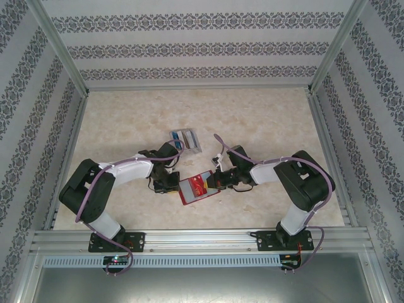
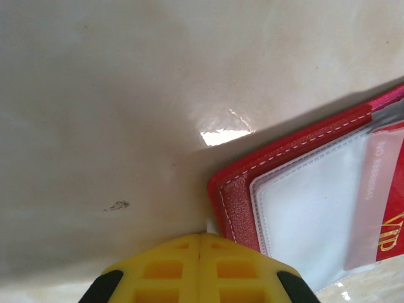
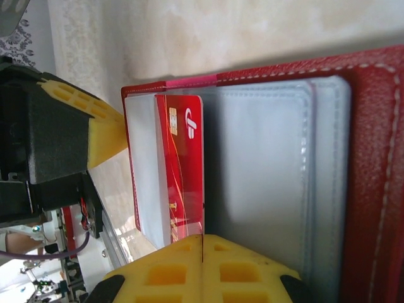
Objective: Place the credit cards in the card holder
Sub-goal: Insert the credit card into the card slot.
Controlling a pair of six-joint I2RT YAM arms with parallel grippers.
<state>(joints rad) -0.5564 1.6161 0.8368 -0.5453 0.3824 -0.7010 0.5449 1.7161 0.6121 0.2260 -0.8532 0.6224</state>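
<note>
Left fingers point(image 2: 164, 273) together beside card holder point(image 2: 235, 197)

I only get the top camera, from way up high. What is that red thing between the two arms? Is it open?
Observer: Yes, it's open. The right wrist camera shows the card holder spread flat, with clear pockets inside.
Operator: Is there a card in it?
Observer: A red card with a gold chip lies among the pockets.
Operator: Are the pinchers open?
Observer: No, both are shut. The right gripper is at the card's edge, and the left gripper is at the holder's corner.
</note>
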